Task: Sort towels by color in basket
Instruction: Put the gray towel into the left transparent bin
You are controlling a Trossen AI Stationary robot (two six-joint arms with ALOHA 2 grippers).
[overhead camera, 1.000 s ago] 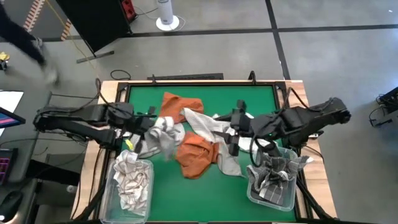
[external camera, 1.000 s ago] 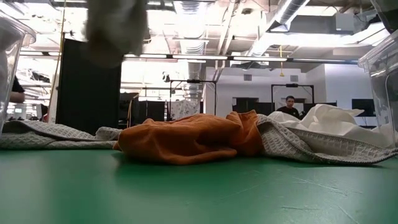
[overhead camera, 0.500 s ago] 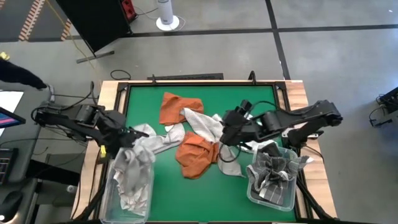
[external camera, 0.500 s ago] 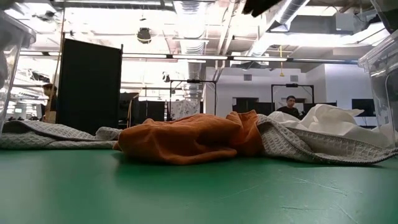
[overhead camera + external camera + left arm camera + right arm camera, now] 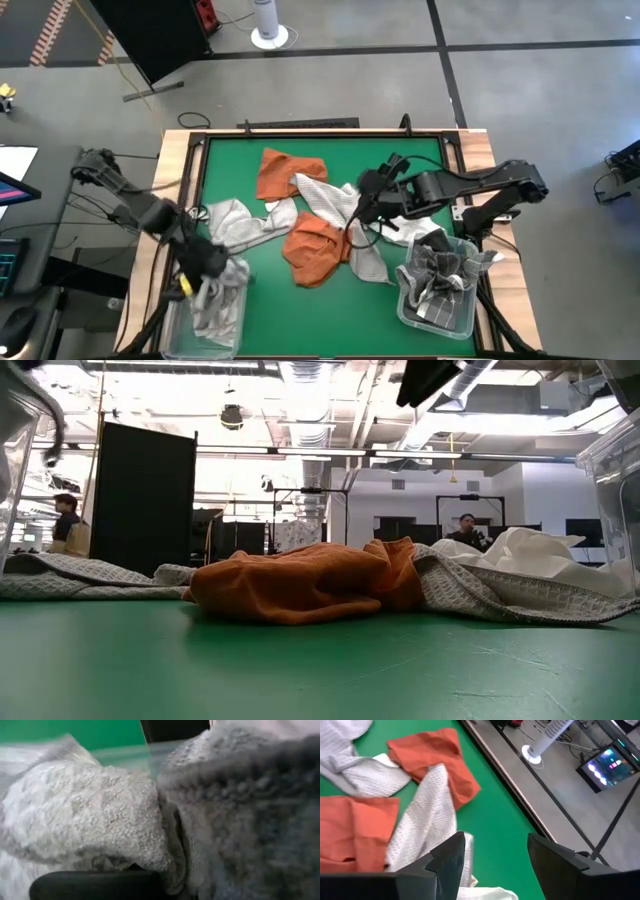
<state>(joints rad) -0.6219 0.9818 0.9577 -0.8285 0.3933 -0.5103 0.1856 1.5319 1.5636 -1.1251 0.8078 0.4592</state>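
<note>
My left gripper [image 5: 198,268] is over the clear left basket [image 5: 240,312], shut on a light grey towel [image 5: 215,300] that fills the left wrist view [image 5: 100,815]. My right gripper [image 5: 358,205] hovers open above the pile on the green mat; its fingers frame the mat in the right wrist view [image 5: 495,851]. The pile holds two rust orange towels [image 5: 290,170] [image 5: 315,245], whitish waffle towels [image 5: 325,198] and another grey towel [image 5: 235,220]. The right basket [image 5: 402,300] holds dark checked towels [image 5: 440,275]. My left gripper holds the light grey towel by a bunched fold [image 5: 167,827] and comes at it from above. One dark finger [image 5: 95,885] shows under the cloth, which hides the rest of the hold. The towel hangs down into the left basket and rests on the cloth there.
The low view shows the orange towel [image 5: 300,585] and grey waffle cloth [image 5: 500,595] heaped mid-table, with bare green mat near the camera. The basket walls stand at both sides [image 5: 15,450] [image 5: 615,460]. A person [image 5: 65,520] stands in the room beyond.
My left gripper has carried the light grey towel from the pile toward the table's near left corner and lowered it into the left basket. My right gripper has drifted a little toward the far edge above the pile.
</note>
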